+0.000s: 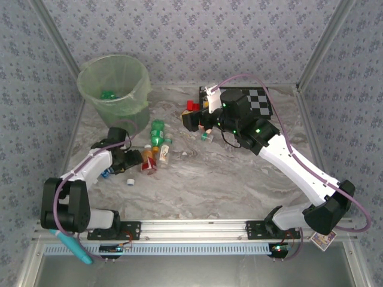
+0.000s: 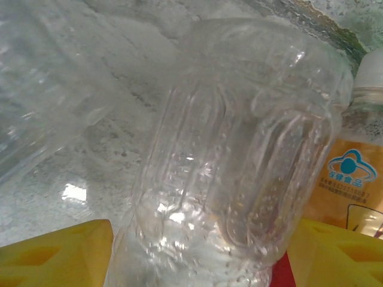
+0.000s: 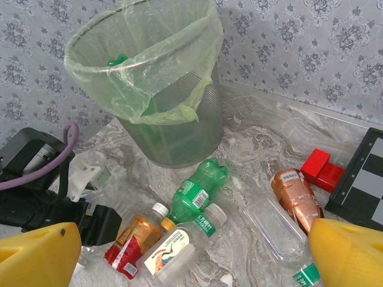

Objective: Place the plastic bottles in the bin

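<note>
The bin (image 1: 114, 84) stands at the far left with green bottles (image 3: 116, 60) inside it. A green bottle (image 1: 157, 133), an orange-red bottle (image 1: 148, 160) and a clear bottle (image 1: 164, 155) lie together in front of it. My left gripper (image 1: 134, 158) is low beside this group. A clear ribbed bottle (image 2: 239, 149) sits between its yellow fingers (image 2: 54, 257), which stand close on either side with thin gaps. My right gripper (image 3: 194, 254) hovers open and holds nothing, above the green bottle (image 3: 200, 188), the labelled clear bottle (image 3: 179, 248) and a copper-orange bottle (image 3: 296, 197).
A red block (image 1: 191, 106) and a black-and-white checkerboard (image 1: 260, 101) lie at the back right. A clear flat plastic container (image 3: 275, 230) rests between the bottles. A white cap (image 1: 130, 182) sits on the clear ribbed bottle near the left arm. Patterned walls close in the table.
</note>
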Controlling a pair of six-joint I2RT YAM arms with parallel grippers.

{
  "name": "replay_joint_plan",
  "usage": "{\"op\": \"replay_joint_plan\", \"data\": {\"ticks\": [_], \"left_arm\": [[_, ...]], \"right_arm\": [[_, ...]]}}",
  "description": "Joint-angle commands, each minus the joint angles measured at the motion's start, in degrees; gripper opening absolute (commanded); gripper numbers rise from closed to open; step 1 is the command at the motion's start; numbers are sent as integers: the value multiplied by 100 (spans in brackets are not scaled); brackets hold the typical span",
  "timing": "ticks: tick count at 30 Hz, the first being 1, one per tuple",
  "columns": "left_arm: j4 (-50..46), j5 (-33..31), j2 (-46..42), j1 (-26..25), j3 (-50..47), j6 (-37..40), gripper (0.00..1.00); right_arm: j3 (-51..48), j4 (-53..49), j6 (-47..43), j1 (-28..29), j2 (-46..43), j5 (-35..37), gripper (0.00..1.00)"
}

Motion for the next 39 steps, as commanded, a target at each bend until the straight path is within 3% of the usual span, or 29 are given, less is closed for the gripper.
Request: {"op": "replay_joint_plan", "data": {"ticks": [1,9,18,28,39], "left_arm": [[82,-116,225,-98,158,51,73],[36,-204,411,-234,259,50,70],[-291,-142,-40,-252,317,86,55],[-754,-37,-899,-259,435,-104,55],[-1089,17,-2063,-286,805,-140,55]], "right_arm": [[-18,-99,85,38,-71,80,100],[-42,-126,103,37,-127,102,100],[-46,-120,147,67,-162,17,100],[167,-265,168,165,106,-925,100],[385,-443,56,483,367,-939,100]]}}
